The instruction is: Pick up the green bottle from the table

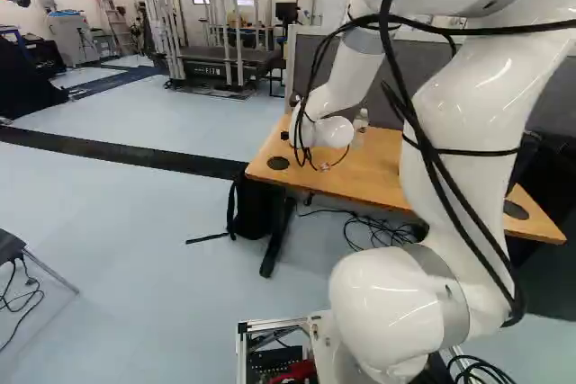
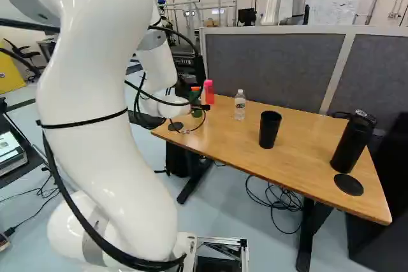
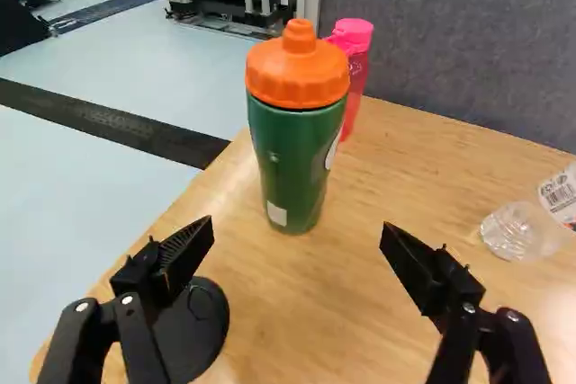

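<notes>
Glossy white arm point(image 1: 477, 114), grey bands point(image 1: 453, 299), black cables point(image 2: 137, 262)

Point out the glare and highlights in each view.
Left base view: glossy highlights on the white arm; right base view: bright streaks on the same arm; wrist view: pale sheen on the table near the clear bottle.

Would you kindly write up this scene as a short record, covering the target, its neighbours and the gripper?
target: green bottle with orange lid
pose: upright on the table
gripper: open, the green bottle ahead of it, ungripped
nearest neighbour: pink bottle, just behind the target
also on table: clear bottle, black cup, black flask
</notes>
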{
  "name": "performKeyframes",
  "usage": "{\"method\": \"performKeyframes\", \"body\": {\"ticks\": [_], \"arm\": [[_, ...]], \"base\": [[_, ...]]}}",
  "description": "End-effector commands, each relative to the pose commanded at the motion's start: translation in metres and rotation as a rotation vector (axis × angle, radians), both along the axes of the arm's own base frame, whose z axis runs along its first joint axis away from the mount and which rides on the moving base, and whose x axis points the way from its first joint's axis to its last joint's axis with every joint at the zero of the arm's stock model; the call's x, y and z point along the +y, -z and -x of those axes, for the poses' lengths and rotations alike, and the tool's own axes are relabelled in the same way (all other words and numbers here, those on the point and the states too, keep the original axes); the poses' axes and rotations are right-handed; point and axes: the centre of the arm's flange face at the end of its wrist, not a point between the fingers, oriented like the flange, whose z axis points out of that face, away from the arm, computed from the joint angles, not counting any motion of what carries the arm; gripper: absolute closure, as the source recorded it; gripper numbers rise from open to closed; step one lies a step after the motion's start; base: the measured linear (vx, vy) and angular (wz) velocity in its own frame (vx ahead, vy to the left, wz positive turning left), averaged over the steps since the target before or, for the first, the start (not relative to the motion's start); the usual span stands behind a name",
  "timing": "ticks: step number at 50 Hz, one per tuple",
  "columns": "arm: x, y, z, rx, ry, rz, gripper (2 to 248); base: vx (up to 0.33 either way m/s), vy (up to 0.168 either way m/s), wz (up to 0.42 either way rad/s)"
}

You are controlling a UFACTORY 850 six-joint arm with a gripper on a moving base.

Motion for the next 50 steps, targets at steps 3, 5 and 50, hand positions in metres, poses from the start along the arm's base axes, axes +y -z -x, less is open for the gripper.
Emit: {"method": "performKeyframes", "body": {"ticks": [3, 5, 50], "arm": [[0.000, 0.000, -0.006, -0.003, 0.001, 0.000, 3], [-0.001, 0.001, -0.010, -0.005, 0.002, 0.000, 3], [-0.010, 0.008, -0.083, -0.045, 0.020, 0.000, 3]], "base": [[0.000, 0.000, 0.000], [0.000, 0.000, 0.000], [0.000, 0.000, 0.000]]}}
